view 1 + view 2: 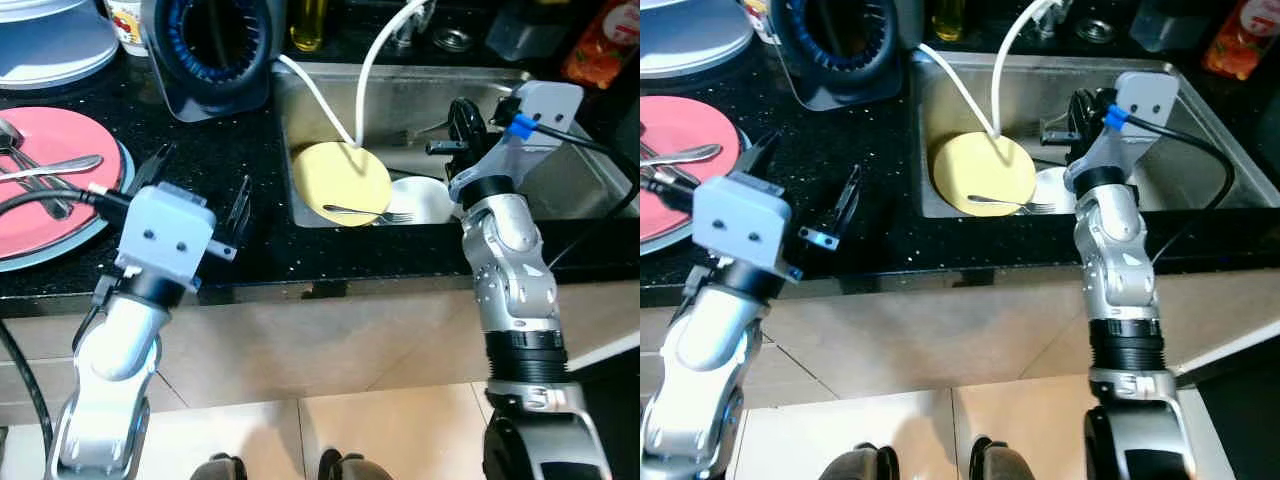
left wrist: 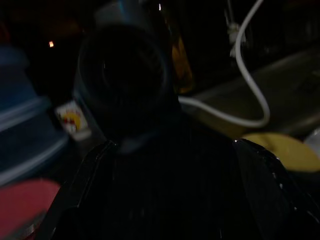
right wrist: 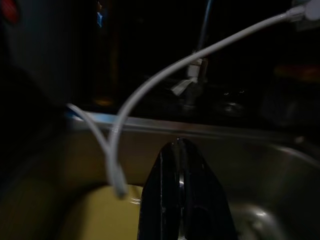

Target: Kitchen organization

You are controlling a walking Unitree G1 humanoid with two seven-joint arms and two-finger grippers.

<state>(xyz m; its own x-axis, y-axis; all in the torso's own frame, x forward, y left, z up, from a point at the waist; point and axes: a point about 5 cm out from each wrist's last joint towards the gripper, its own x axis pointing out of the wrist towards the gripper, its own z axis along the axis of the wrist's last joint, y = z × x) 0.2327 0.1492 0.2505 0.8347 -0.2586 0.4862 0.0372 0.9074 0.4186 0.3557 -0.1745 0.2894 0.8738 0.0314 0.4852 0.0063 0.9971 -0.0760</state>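
A yellow plate (image 1: 335, 175) leans in the steel sink (image 1: 560, 190), with a fork (image 1: 372, 212) lying on its near edge and a white dish (image 1: 425, 198) beside it. My right gripper (image 1: 466, 122) hovers over the sink just right of the plates, fingers pressed together and empty. A pink plate (image 1: 45, 205) holding spoons (image 1: 50, 168) rests on the black counter at the left. My left gripper (image 1: 197, 188) is open low over the counter between the pink plate and the sink; its fingers (image 2: 85, 180) are spread wide with nothing between them.
A dark round appliance (image 1: 215, 50) stands behind the left gripper. White plates (image 1: 50, 40) are stacked at the back left. A white hose (image 1: 365, 70) droops into the sink onto the yellow plate. An oil bottle (image 1: 308, 25) and a red packet (image 1: 605, 40) line the back.
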